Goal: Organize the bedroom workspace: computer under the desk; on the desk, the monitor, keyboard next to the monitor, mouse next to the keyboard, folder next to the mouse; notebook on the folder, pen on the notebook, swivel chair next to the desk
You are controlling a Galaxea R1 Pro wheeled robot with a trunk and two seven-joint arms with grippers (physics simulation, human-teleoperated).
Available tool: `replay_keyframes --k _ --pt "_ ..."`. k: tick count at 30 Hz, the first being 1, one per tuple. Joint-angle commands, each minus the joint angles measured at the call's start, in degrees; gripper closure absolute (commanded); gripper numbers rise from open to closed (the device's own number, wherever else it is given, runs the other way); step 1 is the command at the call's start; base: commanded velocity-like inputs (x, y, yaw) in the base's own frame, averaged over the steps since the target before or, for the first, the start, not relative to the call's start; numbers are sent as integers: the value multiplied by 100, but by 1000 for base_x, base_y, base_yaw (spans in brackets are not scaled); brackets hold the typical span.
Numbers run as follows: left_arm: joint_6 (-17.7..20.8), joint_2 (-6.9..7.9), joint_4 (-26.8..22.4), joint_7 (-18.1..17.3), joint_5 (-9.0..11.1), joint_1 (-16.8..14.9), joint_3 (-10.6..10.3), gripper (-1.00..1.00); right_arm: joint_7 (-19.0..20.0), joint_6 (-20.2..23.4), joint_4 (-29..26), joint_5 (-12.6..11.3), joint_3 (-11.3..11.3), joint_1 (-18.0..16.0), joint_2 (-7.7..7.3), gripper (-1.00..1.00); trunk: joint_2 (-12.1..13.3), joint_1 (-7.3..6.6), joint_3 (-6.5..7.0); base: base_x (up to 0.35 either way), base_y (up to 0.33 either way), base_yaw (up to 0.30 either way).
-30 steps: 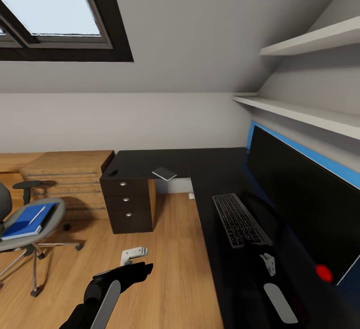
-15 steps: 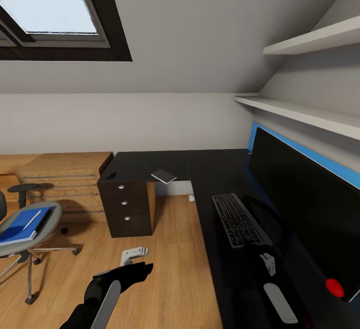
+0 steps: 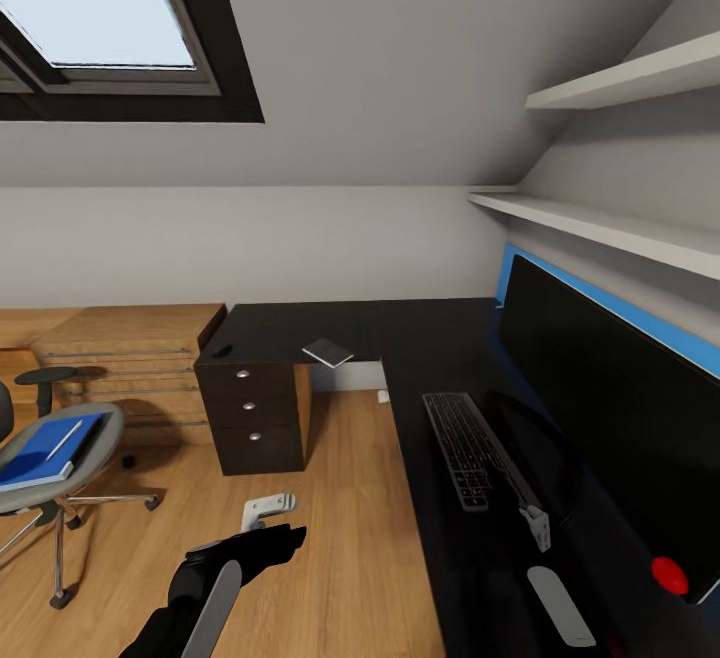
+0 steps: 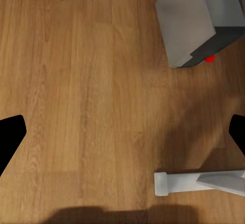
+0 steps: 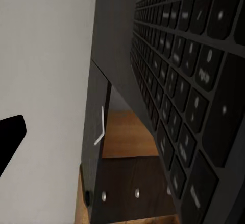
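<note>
The black keyboard (image 3: 468, 446) lies on the black desk (image 3: 420, 338) in front of the monitor (image 3: 610, 408), tilted up along one long side. My right gripper (image 3: 537, 528) is at its near corner; in the right wrist view the keys (image 5: 189, 81) are very close, one fingertip (image 5: 10, 134) stands wide to the side, and the other is hidden. My left gripper (image 3: 268, 510) hangs open over the wood floor. The blue folder (image 3: 45, 446) lies on the swivel chair (image 3: 60, 468) with the white pen (image 3: 66, 437) on it. The notebook (image 3: 328, 350) rests on the desk's far wing.
A black drawer unit (image 3: 250, 408) stands under the desk's far wing, beside a wooden chest (image 3: 130, 353). A small dark object (image 3: 222, 349) sits on the desk above it. White shelves (image 3: 610, 228) hang over the monitor. A light grey box (image 4: 186, 19) stands on the floor.
The keyboard has tipped up on its long side and looks narrower than half a second ago. Earlier, the camera shifted slightly forward. The left arm has not moved.
</note>
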Motion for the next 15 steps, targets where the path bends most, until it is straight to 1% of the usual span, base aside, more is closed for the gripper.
replay_keyframes --k 1,12,15 --pt "17 0 -6 54 60 -4 -4 -100 26 30 1 -59 -19 -4 5 -100 -6 1 -8 0 0 0" --pt "17 0 -6 48 60 -4 -4 -100 26 29 1 -56 -19 -4 5 -100 -6 1 -8 0 0 0" --pt "17 0 -6 47 60 -4 -4 -100 26 34 1 -56 -16 -4 5 -100 -6 1 -8 -101 -48 0"
